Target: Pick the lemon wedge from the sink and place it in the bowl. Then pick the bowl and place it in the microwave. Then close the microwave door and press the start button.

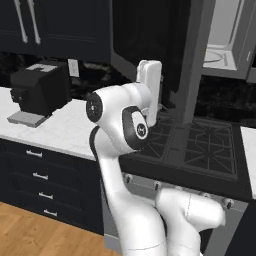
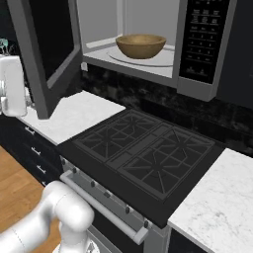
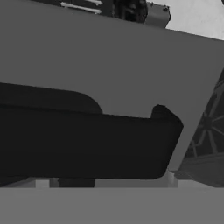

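The bowl (image 2: 141, 46) sits inside the microwave (image 2: 148, 39). The gripper is wide and holds nothing. Push the microwave door (image 2: 47, 54) at nine o'clock slowly shut.

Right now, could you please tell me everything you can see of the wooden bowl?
The bowl is wide, round and shallow, light-brown wood with faint grain. It stands upright on the round glass plate inside the pale grey cavity of the microwave, roughly centred. The microwave door is swung open to the left. Nothing else touches the bowl; from this angle its inside cannot be seen, so any contents stay hidden.
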